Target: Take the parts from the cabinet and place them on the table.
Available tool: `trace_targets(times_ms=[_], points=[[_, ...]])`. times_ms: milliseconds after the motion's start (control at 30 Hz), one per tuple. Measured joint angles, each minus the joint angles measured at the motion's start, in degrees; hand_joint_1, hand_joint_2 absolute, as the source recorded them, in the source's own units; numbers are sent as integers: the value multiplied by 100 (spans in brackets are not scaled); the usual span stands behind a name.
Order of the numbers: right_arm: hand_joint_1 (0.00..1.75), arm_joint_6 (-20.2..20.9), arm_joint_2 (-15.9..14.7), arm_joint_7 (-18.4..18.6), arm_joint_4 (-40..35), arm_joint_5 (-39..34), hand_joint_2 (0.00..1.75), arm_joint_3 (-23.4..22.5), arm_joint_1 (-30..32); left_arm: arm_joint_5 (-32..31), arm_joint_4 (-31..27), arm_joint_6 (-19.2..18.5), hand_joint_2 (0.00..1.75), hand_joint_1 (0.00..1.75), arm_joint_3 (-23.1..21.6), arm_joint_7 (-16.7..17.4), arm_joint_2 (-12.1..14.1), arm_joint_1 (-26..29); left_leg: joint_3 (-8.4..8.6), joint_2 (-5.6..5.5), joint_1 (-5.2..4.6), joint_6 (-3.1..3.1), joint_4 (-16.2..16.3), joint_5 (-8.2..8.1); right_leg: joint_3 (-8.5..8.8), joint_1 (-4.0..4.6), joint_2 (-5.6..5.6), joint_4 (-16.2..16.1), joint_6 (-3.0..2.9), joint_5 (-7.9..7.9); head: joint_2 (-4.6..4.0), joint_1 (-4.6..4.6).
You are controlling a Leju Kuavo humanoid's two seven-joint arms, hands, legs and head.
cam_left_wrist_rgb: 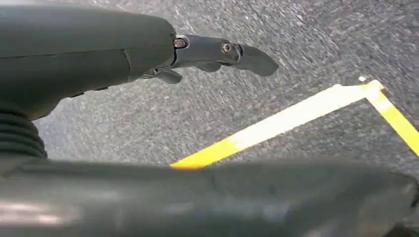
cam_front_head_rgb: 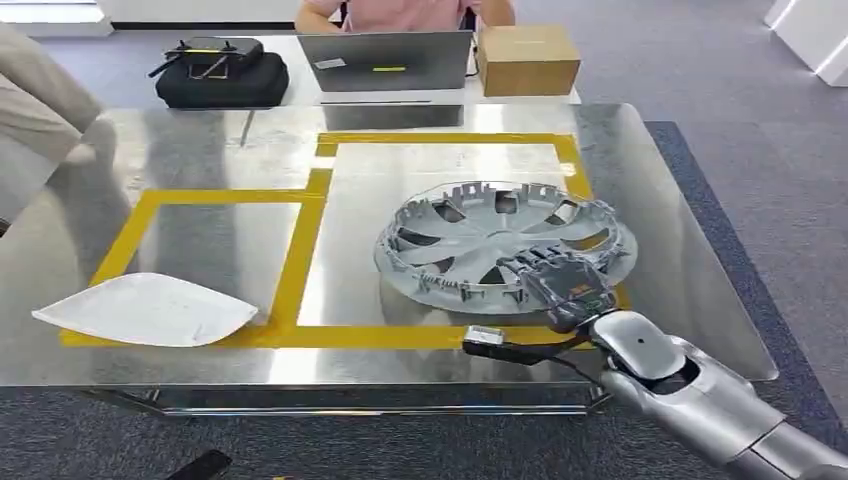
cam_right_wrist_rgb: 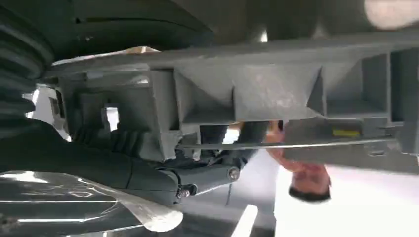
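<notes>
A grey wheel cover (cam_front_head_rgb: 480, 235) is held inner side up just above the steel table (cam_front_head_rgb: 200, 150), reaching past the right edge of the right yellow-taped field. My right hand (cam_front_head_rgb: 560, 285) reaches in from the near right and grips its near rim, fingers over the edge. The right wrist view shows that rim (cam_right_wrist_rgb: 257, 89) close up, with my right hand (cam_right_wrist_rgb: 148, 173) clasped around it from below. A white curved panel (cam_front_head_rgb: 150, 308) lies on the table's near left. My left hand (cam_left_wrist_rgb: 148, 54) hangs over grey carpet, its fingers (cam_left_wrist_rgb: 222, 49) stretched out and holding nothing.
Yellow tape (cam_front_head_rgb: 300, 250) marks two fields on the table. Behind it stand a laptop (cam_front_head_rgb: 385, 58), a black bag (cam_front_head_rgb: 220, 72) and a cardboard box (cam_front_head_rgb: 527, 58), with a person seated there. Another person's sleeve (cam_front_head_rgb: 35, 120) is at the left edge. Yellow floor tape (cam_left_wrist_rgb: 296, 116) crosses the carpet.
</notes>
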Motion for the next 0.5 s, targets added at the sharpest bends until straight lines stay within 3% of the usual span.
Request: trace_targets(times_ms=[267, 367, 500], points=[[0, 2315, 306, 868, -325, -1712, 175, -72, -295, 365, -567, -33, 0, 0, -20, 284, 114, 173, 0, 1, 1, -9, 0, 6, -1, 1, 0, 2, -2, 2, 0, 0], [0, 2840, 368, 1144, -437, -2429, 175, -70, -471, 462, -693, -77, 0, 0, -22, 328, 157, 217, -1, 0, 2, -10, 0, 7, -1, 1, 0, 4, -4, 5, 0, 2], [0, 3532, 374, 1528, -606, -3917, 175, 42, -871, 658, -783, -127, 0, 0, -28, 319, 227, 254, -1, 1, 2, -10, 0, 7, -4, 1, 2, 4, -5, 5, 0, 2]])
